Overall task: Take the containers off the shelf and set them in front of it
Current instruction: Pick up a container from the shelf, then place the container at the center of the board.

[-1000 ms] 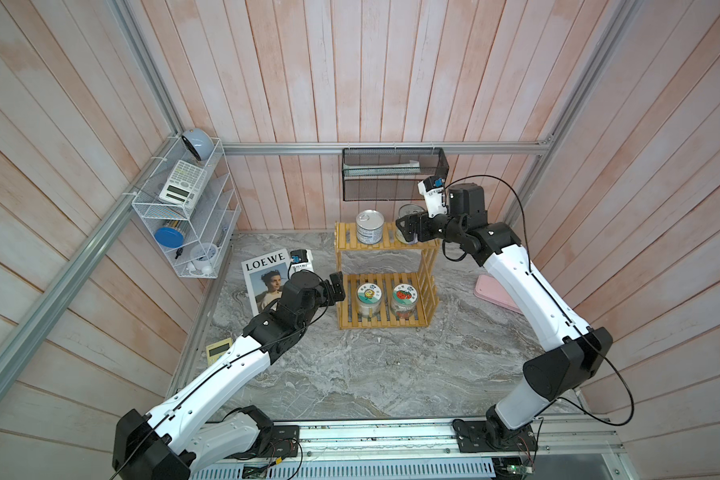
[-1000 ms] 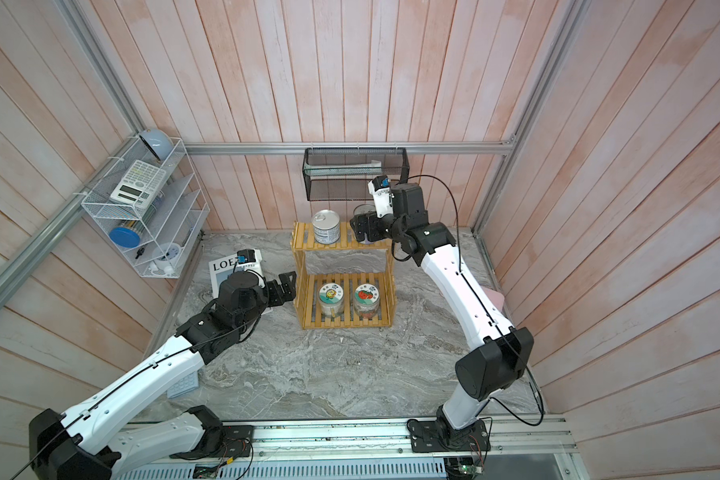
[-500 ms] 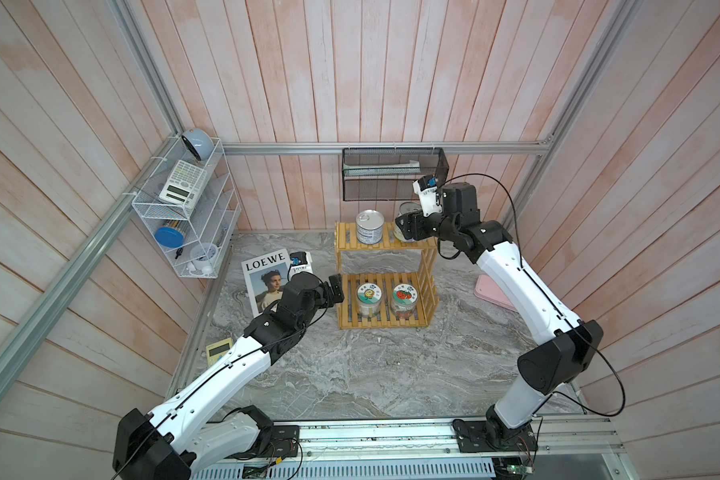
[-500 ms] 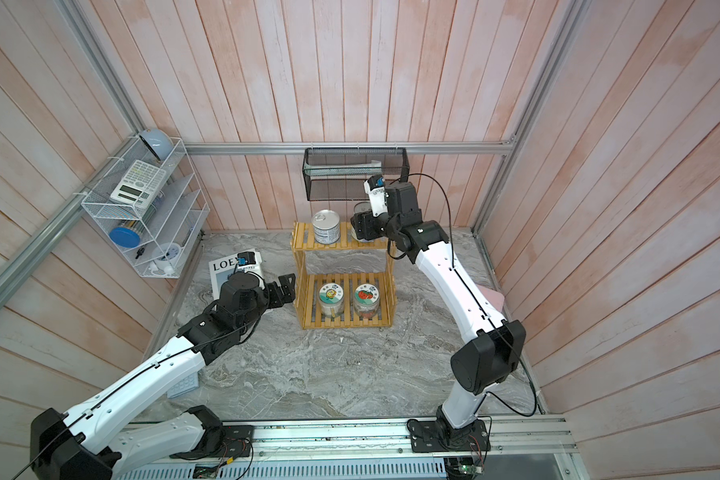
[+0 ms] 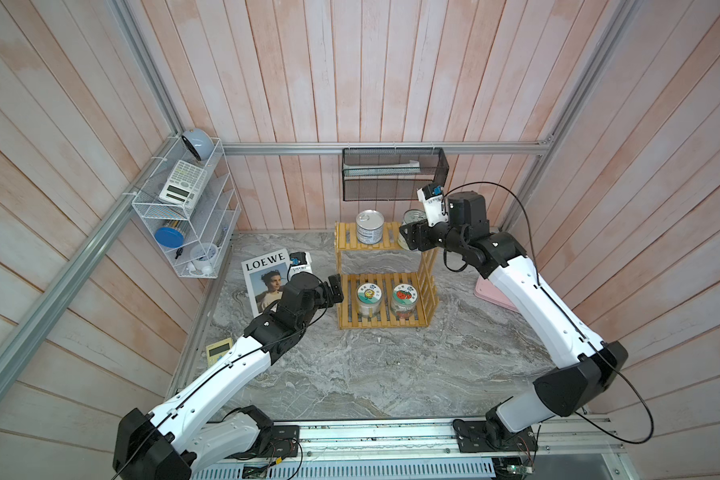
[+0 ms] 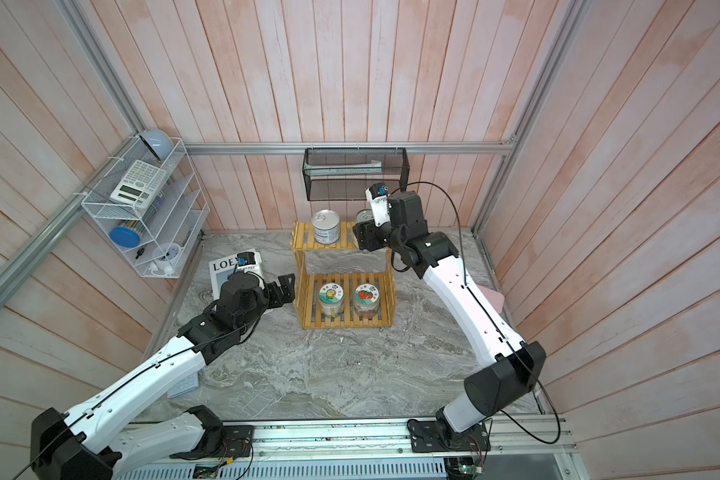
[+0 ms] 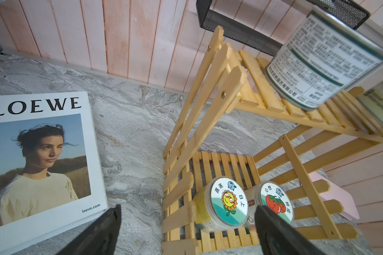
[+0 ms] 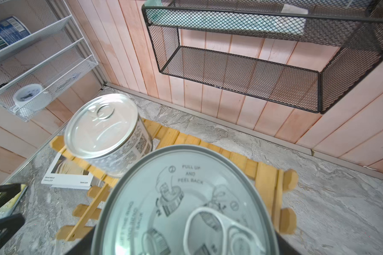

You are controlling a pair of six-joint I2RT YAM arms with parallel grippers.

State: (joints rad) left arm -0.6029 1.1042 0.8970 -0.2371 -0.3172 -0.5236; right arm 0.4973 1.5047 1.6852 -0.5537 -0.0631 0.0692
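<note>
My right claw (image 5: 409,244) is clenching the sides of a pull-tab tin can (image 8: 186,205), which is moving out over the front edge of the upper tier of the wooden slat shelf (image 5: 430,266), beside a white-label tin can (image 5: 368,228). My left claw (image 5: 336,287) is hovering released, jaws wide apart, just beside the lower tier. There 2 clear jars are standing side by side, a sunflower-lid jar (image 5: 368,293) and a tomato-lid jar (image 5: 406,294).
</note>
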